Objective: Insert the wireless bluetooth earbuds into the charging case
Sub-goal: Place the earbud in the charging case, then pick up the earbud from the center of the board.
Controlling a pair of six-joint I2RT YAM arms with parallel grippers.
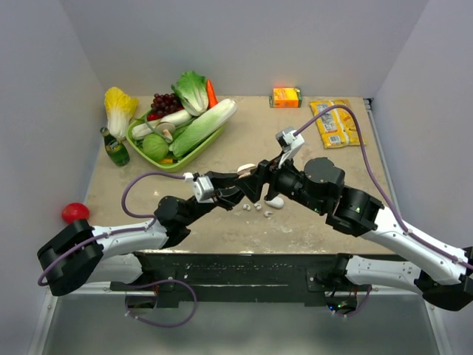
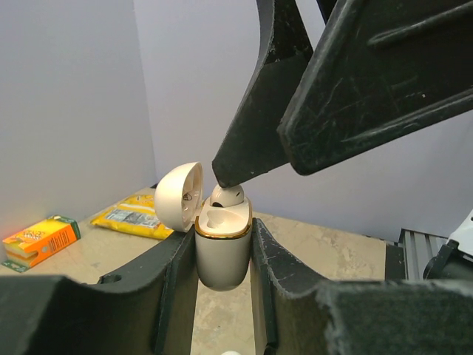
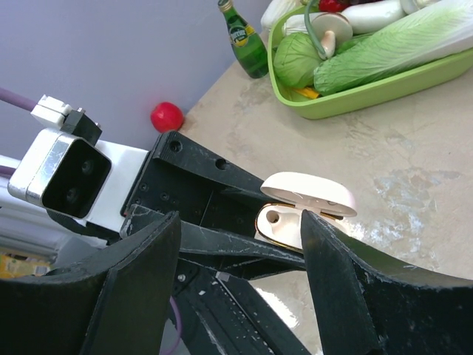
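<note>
Charging case (image 2: 222, 259) lid-open, clamped by left gripper (image 2: 222, 233) at frame centre | earbud (image 2: 228, 196) seated in well, apparently touched by one fingertip (image 2: 230, 164) | right gripper (image 3: 236, 248) fingers held apart

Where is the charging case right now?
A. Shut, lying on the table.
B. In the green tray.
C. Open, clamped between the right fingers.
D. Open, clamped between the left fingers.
D: the left wrist view shows the charging case upright between the left fingers, lid open.
</note>
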